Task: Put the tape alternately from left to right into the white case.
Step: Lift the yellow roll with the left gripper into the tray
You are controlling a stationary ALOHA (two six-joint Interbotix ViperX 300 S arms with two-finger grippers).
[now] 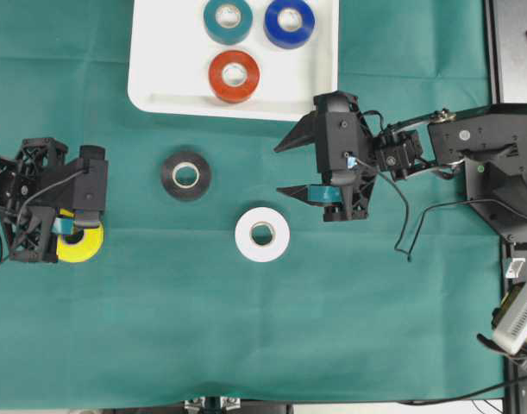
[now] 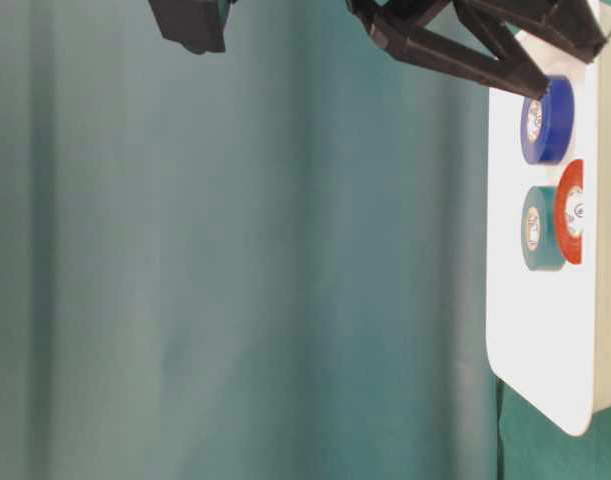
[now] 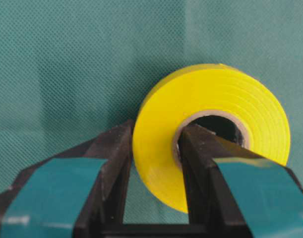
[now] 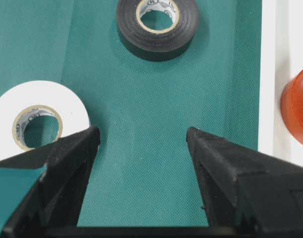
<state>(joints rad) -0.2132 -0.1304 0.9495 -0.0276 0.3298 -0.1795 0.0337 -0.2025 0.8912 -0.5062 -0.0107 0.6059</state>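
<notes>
Left fingers [image 3: 201,163]: clamped on the yellow roll [image 3: 211,129]; in the left wrist view one finger sits inside the core and the other presses the outer wall, pinching the ring of tape between them.
Left gripper [image 1: 66,226]: low at the left edge of the green cloth [image 1: 159,328], seen from overhead, with the yellow roll showing under its tip.
Right fingers [image 4: 67,163]: spread wide with nothing between them; the right wrist view shows only bare cloth in the gap.
Right gripper [image 1: 291,168]: held above the cloth just right of centre, its tips pointing toward the middle of the table, near the lower right corner of the case.
White roll [image 1: 262,234]: flat on the cloth, just beside the lower right finger but apart from it.
Black roll [image 1: 185,175]: flat on the cloth, up and to the left of the white roll, between the two grippers.
Case [image 1: 159,60]: white tray at the top centre of the overhead view, its near rim close to the right gripper.
Inside the case: a teal roll [image 1: 228,19] and a blue roll [image 1: 289,21] side by side along the far part, a red roll [image 1: 234,76] nearer the front rim, below the teal one.
Table-level view: the blue, teal and red rolls show against the case; the right gripper's fingers appear only as dark shapes along the top edge.
</notes>
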